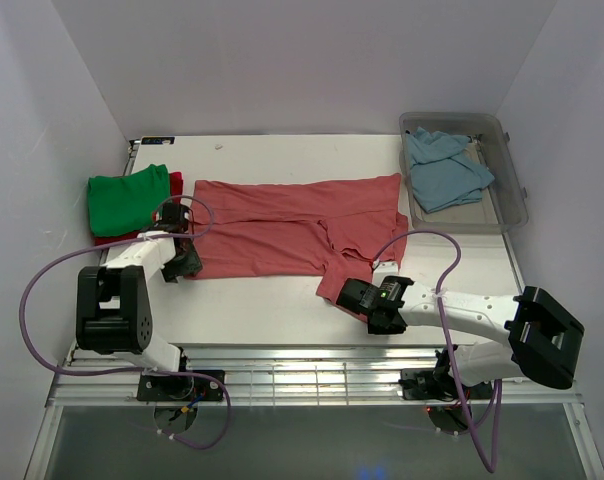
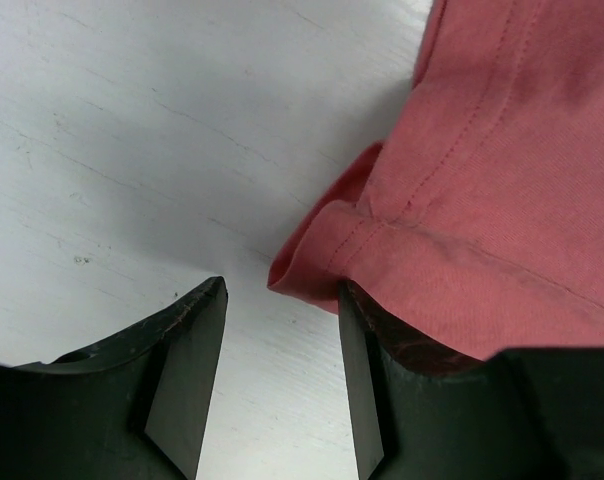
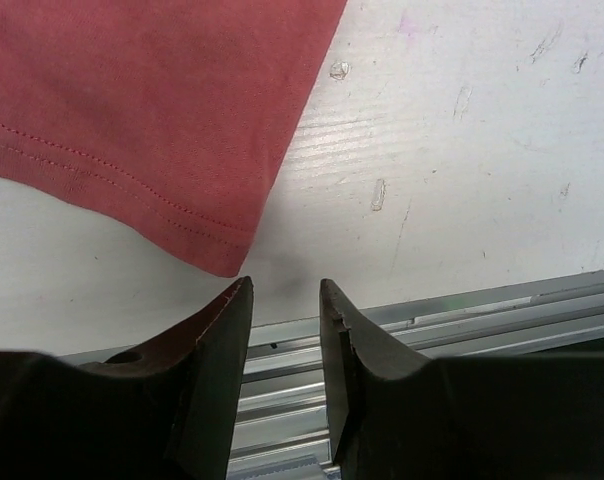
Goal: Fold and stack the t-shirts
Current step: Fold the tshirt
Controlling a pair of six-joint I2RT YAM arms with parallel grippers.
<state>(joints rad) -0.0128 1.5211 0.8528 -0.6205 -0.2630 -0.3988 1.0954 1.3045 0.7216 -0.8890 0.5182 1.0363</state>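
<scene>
A salmon-pink t-shirt (image 1: 282, 225) lies spread across the middle of the white table (image 1: 262, 310), with a sleeve pointing toward the front. My left gripper (image 1: 189, 268) is open at the shirt's near left corner. In the left wrist view the hemmed corner (image 2: 502, 180) pokes out from under the right finger (image 2: 367, 380), and the gap at my left gripper (image 2: 282, 290) is empty. My right gripper (image 1: 340, 297) is open just in front of the sleeve's corner (image 3: 132, 90); its own view (image 3: 285, 285) shows nothing between the fingers. A folded green t-shirt (image 1: 127, 198) rests on a red one (image 1: 107, 240) at the left. A light blue t-shirt (image 1: 442, 172) lies crumpled in the bin.
A clear plastic bin (image 1: 517, 205) stands at the back right of the table. Metal rails (image 3: 432, 320) run along the table's front edge just below the right gripper. White walls close in the left, back and right sides.
</scene>
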